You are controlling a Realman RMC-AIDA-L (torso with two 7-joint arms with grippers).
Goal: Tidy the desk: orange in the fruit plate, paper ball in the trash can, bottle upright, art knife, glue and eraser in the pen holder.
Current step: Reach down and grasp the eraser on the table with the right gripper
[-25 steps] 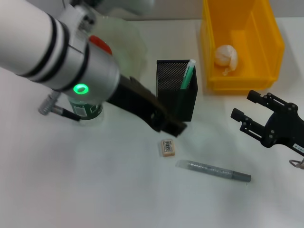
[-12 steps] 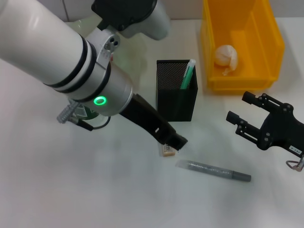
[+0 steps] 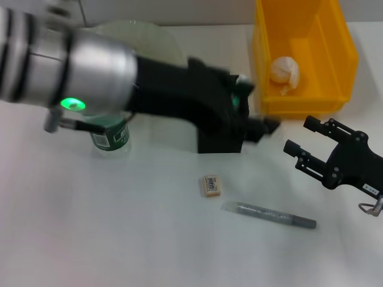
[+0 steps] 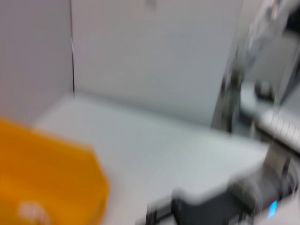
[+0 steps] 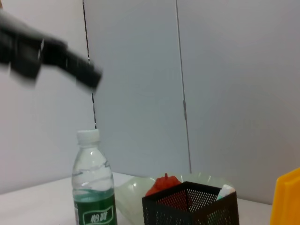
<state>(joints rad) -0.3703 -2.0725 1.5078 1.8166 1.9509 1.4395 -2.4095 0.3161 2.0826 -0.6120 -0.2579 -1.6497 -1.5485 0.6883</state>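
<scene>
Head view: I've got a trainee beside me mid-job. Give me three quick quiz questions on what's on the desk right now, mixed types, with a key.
1. True or false: the bottle is standing upright.
2. Which item lies on the table closest to the eraser?
A. the paper ball
B. the grey art knife
C. the bottle
3. Fill in: the paper ball sits inside the yellow ____.

Key
1. True; the right wrist view shows it standing with its cap on top.
2. B; the knife lies just beside the eraser, in front of the pen holder.
3. Bin; the ball is already in it, while the left gripper hangs over the pen holder and the right gripper waits open nearby.
</scene>
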